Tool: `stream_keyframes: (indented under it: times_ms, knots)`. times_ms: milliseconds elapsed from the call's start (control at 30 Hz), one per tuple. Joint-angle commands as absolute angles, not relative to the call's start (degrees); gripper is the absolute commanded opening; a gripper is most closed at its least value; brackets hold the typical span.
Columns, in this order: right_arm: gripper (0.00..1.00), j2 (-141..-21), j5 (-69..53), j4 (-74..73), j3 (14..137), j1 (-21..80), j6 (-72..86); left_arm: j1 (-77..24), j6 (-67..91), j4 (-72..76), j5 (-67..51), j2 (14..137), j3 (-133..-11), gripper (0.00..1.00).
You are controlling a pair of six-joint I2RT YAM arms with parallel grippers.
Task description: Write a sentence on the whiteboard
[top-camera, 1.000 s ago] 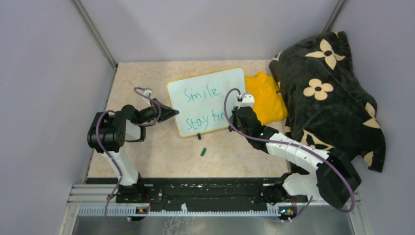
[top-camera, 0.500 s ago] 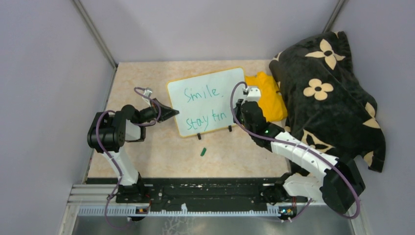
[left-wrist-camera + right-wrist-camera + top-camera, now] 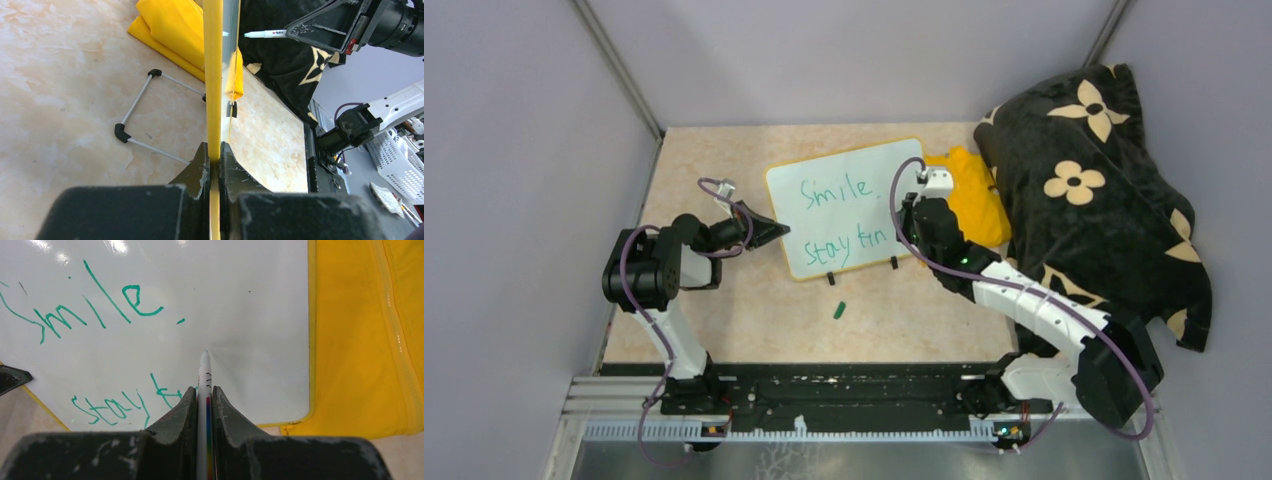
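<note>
The whiteboard stands tilted on the table, white with a yellow frame. The sentence is green lettering in two lines, "Smile." above "stay kin". My left gripper is shut on the board's left edge, its jaws pinching the yellow frame. My right gripper is shut on a white marker at the board's right part. The marker's tip is over blank board just right of the lower line. Whether it touches the surface I cannot tell.
A yellow cloth lies against the board's right edge. A black blanket with cream flowers fills the right side. A small green cap lies in front of the board. The board's black feet rest on the table.
My right gripper with the marker has shifted a little right and away, uncovering the end of the lower line. The left arm and the board have not moved.
</note>
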State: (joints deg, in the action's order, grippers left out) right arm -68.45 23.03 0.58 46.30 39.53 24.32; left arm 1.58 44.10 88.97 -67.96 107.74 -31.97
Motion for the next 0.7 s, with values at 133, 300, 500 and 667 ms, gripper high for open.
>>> stream_keyframes:
  times_ms: [133, 300, 500, 667]
  knots:
    - [0.00, -69.4, 23.9, 3.1, 49.2, 38.3, 23.6, 0.6, 41.5, 93.7, -68.9, 109.2, -32.4, 0.00]
    - [0.00, -70.5, 23.7, 4.0, 49.7, 37.8, 23.8, 0.6, 41.5, 93.7, -68.9, 109.2, -32.4, 0.00]
    - [0.00, -71.4, 23.6, 3.8, 49.9, 37.5, 23.8, 0.6, 41.6, 93.8, -68.9, 109.3, -32.5, 0.00]
    - [0.00, -71.3, 23.7, 3.5, 48.6, 37.5, 24.2, 0.6, 41.6, 93.8, -68.9, 109.2, -32.5, 0.00]
